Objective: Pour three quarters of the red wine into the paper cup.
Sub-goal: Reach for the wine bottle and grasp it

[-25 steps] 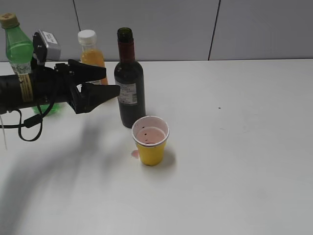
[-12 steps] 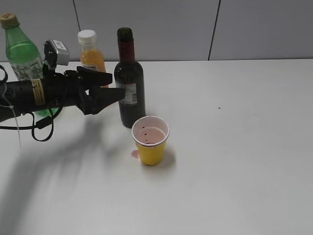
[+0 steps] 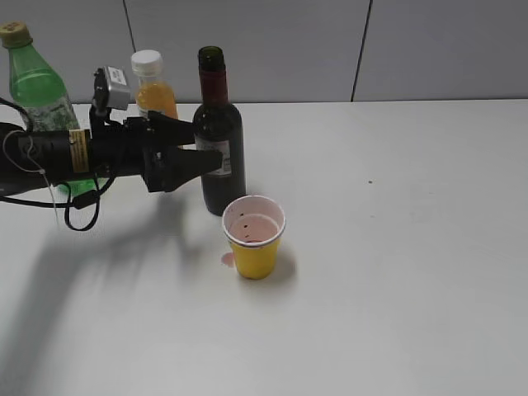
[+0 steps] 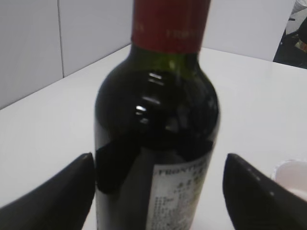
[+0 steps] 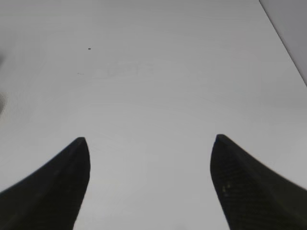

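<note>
step: grasp wine bottle (image 3: 219, 140) | left gripper (image 4: 158, 191) spread wide, fingers either side of the body, not clamping | right gripper (image 5: 149, 187) released over bare table | tip: clamp at label height, keep upright | paper cup (image 3: 254, 236) just in front of bottle

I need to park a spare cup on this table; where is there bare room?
Bare: the table right of the paper cup and the near strip in front of it. Crowded: back left, where wine bottle, orange juice bottle, green soda bottle and left pincer bunch.
</note>
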